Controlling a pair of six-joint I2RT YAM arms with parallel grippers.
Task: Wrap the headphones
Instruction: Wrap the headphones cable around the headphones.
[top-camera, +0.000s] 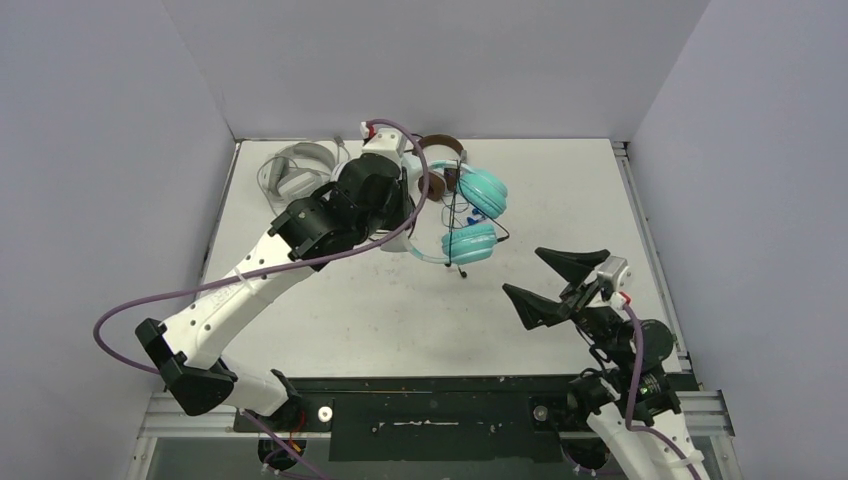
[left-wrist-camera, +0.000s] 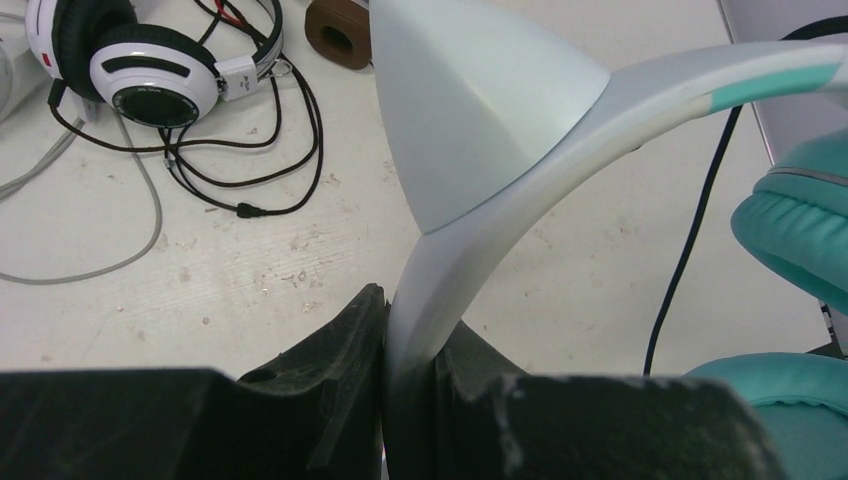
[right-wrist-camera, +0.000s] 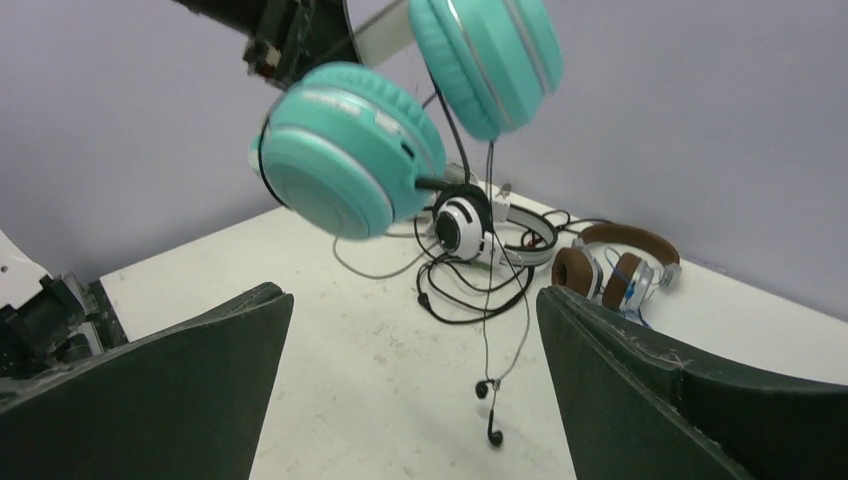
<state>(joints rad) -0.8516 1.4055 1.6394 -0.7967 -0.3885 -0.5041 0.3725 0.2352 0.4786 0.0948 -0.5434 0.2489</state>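
Teal headphones (top-camera: 470, 243) held above tabletop (top-camera: 350, 310) by left pincer (left-wrist-camera: 405, 330).
White band (left-wrist-camera: 520, 190) clamped narrowly; right pincer (top-camera: 522, 270) spread wide, nothing gripped.

Left arm (top-camera: 232, 295) extends from lower left toward upper centre of the top view; left gripper (left-wrist-camera: 405, 385) jaws clamped on the band of the teal headphones (top-camera: 482, 192). Right arm (top-camera: 640, 395) folded at lower right; right gripper (top-camera: 552, 285) jaws spread wide

overhead view looks down on the table (top-camera: 400, 320); both close wrist views share the teal headphones (right-wrist-camera: 350, 150).
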